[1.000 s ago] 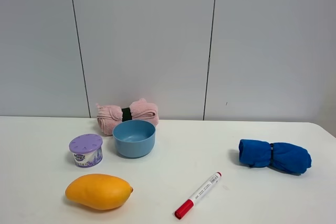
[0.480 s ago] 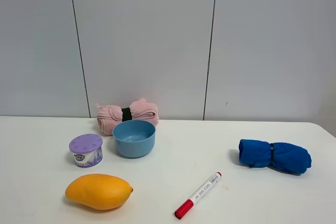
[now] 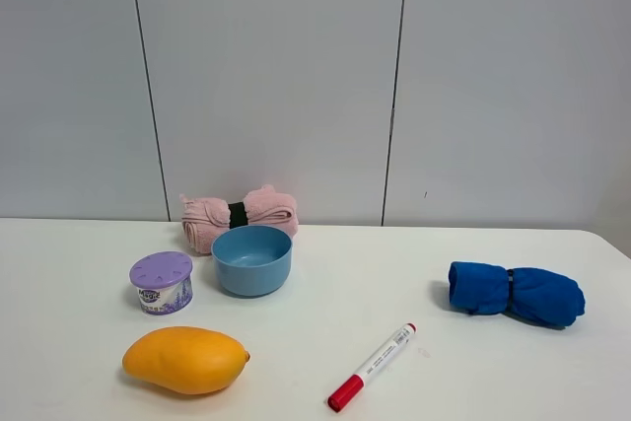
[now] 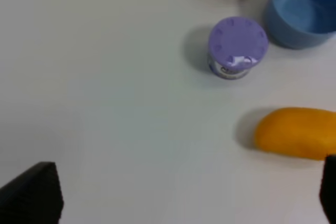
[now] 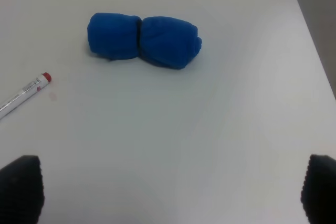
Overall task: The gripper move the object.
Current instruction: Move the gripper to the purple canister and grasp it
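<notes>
The object is a small round tub with a lilac perforated lid (image 3: 162, 281). It stands on the white table left of the blue bowl (image 3: 252, 259). In the left wrist view the tub (image 4: 237, 47) is upright, well ahead of my left gripper (image 4: 178, 198). Only the black fingertips (image 4: 32, 192) show, far apart and empty. My right gripper (image 5: 168, 192) is also open and empty, with a black fingertip (image 5: 19, 187) at each lower corner. Neither gripper shows in the exterior high view.
A yellow mango (image 3: 185, 360) lies in front of the tub. A pink rolled towel (image 3: 239, 214) sits behind the bowl. A red-capped marker (image 3: 372, 366) lies mid-table. A blue rolled towel (image 3: 515, 293) lies at the right, near the table edge (image 5: 310, 30).
</notes>
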Robot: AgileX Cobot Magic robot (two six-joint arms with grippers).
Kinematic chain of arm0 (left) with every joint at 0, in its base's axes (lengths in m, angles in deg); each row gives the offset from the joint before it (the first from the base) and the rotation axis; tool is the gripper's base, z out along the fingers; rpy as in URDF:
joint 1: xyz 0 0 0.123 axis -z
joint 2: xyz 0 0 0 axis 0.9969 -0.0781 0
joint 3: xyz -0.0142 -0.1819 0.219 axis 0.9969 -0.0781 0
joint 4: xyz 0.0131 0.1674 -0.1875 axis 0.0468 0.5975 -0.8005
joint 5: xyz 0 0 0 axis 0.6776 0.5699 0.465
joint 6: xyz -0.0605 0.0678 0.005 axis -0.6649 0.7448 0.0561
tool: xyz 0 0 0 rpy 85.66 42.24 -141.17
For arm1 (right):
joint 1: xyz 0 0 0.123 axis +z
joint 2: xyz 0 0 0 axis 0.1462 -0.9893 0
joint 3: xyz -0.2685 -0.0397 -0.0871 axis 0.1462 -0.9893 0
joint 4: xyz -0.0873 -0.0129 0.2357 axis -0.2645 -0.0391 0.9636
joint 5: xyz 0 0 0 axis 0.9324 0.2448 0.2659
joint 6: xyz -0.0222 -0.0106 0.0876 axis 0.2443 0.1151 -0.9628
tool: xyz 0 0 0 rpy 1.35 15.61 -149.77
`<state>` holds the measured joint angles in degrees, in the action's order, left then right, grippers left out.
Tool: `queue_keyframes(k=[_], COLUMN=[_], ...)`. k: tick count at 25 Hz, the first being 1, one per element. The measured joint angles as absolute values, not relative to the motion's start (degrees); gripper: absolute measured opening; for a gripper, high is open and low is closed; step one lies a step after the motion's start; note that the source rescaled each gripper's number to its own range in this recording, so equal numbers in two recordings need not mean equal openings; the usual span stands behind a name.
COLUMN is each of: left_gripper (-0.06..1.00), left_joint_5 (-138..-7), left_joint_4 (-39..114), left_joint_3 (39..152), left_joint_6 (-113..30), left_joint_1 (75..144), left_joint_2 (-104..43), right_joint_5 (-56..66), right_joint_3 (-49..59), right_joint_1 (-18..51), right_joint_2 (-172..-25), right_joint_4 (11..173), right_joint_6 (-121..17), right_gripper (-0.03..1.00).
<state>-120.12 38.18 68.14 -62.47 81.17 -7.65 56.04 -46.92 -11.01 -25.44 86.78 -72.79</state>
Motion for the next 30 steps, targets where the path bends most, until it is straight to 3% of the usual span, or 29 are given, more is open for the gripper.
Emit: queue_keyframes(k=[9, 22, 30], left_gripper=[1.00, 1.00, 1.00], left_joint_5=[-113.91, -90.16, -82.88], left_joint_4=[35.90, 35.84, 41.88], left_joint_3=[68.74, 69.35, 69.35], left_joint_6=[-55.65, -60.60, -61.09], left_joint_1=[83.64, 101.46, 102.38], left_joint_2=[-22.15, -38.95, -48.08], right_joint_5=[56.04, 56.04, 56.04], right_joint_3=[-46.92, -46.92, -46.92], right_joint_1=[-11.01, -11.01, -11.01], right_joint_2=[-25.44, -25.44, -25.44], right_joint_4=[86.78, 86.78, 86.78], right_joint_6=[-72.79, -72.79, -72.79], right_gripper=[1.00, 1.00, 1.00])
